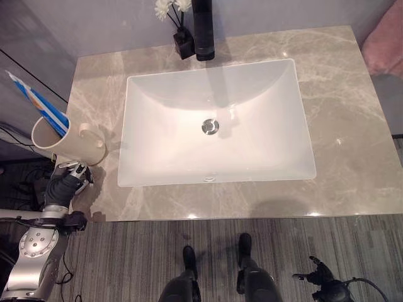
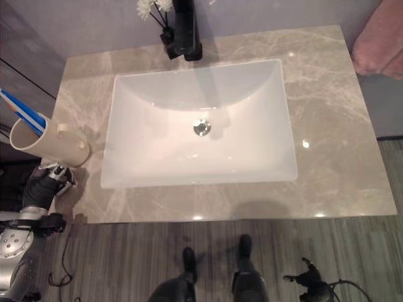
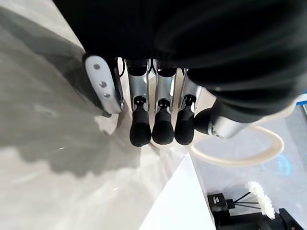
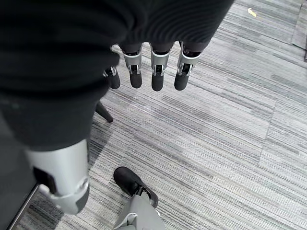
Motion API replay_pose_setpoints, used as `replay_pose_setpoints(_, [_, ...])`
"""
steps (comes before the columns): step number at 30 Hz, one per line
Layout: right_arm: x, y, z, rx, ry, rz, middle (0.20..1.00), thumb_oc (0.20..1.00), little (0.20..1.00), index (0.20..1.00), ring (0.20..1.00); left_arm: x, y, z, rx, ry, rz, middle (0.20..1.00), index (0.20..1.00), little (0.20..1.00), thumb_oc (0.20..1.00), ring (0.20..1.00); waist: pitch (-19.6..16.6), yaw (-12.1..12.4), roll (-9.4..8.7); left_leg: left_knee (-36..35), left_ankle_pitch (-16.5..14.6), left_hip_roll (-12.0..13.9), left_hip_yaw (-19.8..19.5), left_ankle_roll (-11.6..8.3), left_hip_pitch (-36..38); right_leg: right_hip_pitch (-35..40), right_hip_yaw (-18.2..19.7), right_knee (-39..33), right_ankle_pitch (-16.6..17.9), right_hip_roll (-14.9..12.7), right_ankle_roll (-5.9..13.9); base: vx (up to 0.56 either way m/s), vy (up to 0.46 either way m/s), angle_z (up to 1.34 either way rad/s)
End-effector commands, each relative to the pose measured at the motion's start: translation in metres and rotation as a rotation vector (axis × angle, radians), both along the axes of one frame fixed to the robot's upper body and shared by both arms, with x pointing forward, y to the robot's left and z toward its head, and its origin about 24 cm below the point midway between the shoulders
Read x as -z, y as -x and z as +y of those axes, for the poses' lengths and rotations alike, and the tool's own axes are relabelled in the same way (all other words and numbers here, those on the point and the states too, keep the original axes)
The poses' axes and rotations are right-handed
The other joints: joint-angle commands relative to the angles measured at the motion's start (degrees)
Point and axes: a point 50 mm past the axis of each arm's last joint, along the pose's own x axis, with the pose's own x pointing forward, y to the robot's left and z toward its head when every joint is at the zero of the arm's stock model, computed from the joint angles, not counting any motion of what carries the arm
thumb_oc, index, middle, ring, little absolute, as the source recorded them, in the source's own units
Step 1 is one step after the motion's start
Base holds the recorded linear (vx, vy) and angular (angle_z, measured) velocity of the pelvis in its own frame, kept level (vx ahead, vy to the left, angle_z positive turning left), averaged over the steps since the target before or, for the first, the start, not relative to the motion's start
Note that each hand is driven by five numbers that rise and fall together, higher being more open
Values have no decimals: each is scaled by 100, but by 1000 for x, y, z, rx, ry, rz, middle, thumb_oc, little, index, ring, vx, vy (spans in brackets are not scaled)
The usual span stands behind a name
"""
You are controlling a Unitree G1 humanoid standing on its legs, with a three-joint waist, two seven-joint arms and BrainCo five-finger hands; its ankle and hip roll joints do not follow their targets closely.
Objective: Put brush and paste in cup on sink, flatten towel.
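On the counter's left edge, the cup (image 1: 63, 141) is standing upright — brush and paste (image 1: 38, 104) inside — beside the left hand (image 1: 70, 176), fingers relaxed, gripping nothing; right hand (image 1: 321, 274) hanging open.

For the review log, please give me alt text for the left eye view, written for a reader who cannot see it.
A cream cup holding a blue-and-white tube sits upright at the left edge of a marble counter, the robot's left hand just below it. A white sink fills the centre, with a black faucet behind.
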Motion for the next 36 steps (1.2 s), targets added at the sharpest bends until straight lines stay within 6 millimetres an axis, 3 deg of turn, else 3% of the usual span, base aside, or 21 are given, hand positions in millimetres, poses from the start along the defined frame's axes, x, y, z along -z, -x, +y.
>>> replay_pose_setpoints(1, [0, -13, 9, -20, -9, -34, 1000, 1000, 1000, 1000, 1000, 17, -2, 6, -46, -6, 73, 200, 200, 200, 200, 200, 88, -236, -312, 7, 289, -90, 142, -144, 0, 47, 353, 108, -217, -3, 78, 0, 0, 0])
replay_pose_setpoints(23, [-2, -20, 13, -8, -12, -66, 1000, 1000, 1000, 1000, 1000, 0, -19, 4, -75, -22, -10, 200, 200, 200, 200, 200, 219, -288, -388, 7, 284, -75, 148, -168, -173, -203, 325, 277, -261, -1, 68, 0, 0, 0])
replay_pose_setpoints(32, [-2, -19, 11, -9, -4, -53, 1000, 1000, 1000, 1000, 1000, 11, -16, -9, -23, 5, 20, 200, 200, 200, 200, 200, 189, -248, -340, 7, 216, -107, 161, -146, 17, -22, 335, 244, -287, -2, 57, 0, 0, 0])
replay_pose_setpoints(36, [-2, -16, 6, -24, 13, -23, 1000, 1000, 1000, 1000, 1000, 25, -7, -12, -2, 29, 70, 200, 200, 200, 200, 200, 59, -198, -261, 7, 136, -112, 193, -120, 268, 216, 341, 251, -370, -10, 34, 16, 10, 0])
